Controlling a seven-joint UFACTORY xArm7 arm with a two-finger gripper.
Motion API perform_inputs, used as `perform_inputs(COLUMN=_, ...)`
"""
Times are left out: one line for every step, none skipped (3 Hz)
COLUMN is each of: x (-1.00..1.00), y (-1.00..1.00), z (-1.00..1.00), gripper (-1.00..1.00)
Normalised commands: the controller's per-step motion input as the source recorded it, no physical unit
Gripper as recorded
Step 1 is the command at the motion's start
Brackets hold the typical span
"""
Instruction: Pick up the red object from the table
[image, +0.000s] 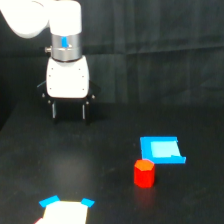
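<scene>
My gripper (69, 111) hangs above the table (100, 165), high toward the exterior view's left, with my white housing above it and two short dark fingers (54, 110) pointing straight down. My jaws stand apart with a clear gap between them, and nothing sits in that gap; I hold nothing.

The red object (144, 173) stands upright on the black surface well apart from my jaws, off toward the exterior view's right and nearer the camera than I am. Its top face has an orange tint, and it looks narrower than the spread of my fingers.

Just beside it, on its far side and slightly toward the exterior view's right, lies a flat blue tray-like piece (161, 150); the block's top edge overlaps the tray's near corner in this view, and I cannot tell whether they touch.

Nearer the camera than my jaws, at the bottom edge, sits a pale object with blue corners (66, 210), cut off by the frame.
</scene>
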Motion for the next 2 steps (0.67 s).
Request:
perform_inputs(x=1.0, y=-0.79, z=-0.48, gripper=1.0)
perform_inputs(x=1.0, y=-0.8, z=-0.34, gripper=1.0)
